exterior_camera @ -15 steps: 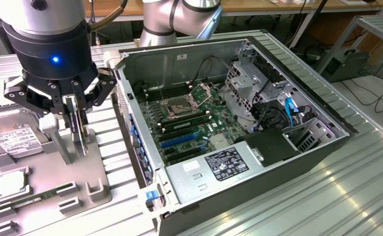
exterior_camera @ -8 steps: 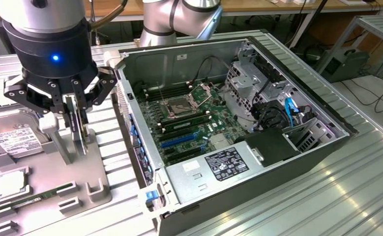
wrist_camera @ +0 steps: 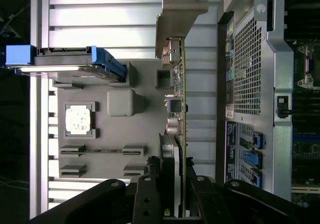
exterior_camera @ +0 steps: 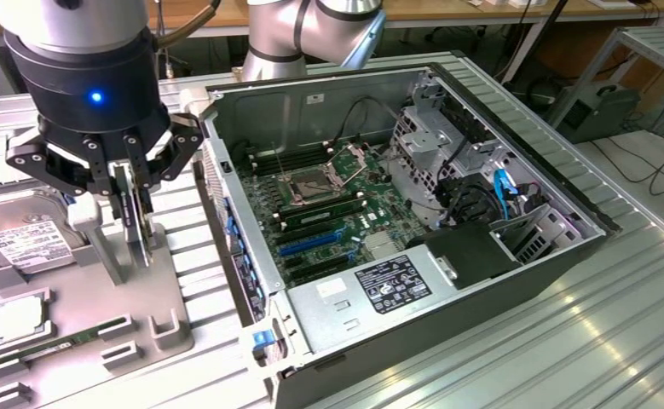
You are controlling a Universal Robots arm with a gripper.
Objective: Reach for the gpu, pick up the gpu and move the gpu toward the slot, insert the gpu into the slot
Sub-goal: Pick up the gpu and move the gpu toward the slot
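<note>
Gpu [exterior_camera: 141, 223] stands on edge at the exterior view's left, clamped between the narrow-set fingers of the gripper [exterior_camera: 133, 189], just right of the hard drive [exterior_camera: 25, 240] and above the grey fixture [exterior_camera: 138, 341]. Further right, in the open case [exterior_camera: 468, 281], the blue slot [exterior_camera: 308, 244] lies on the motherboard [exterior_camera: 360, 198], well apart from the gpu.

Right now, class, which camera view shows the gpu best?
The wrist view: the gpu runs edge-on from its metal bracket into the gripper. The exterior view shows it as a thin dark upright sliver.
</note>
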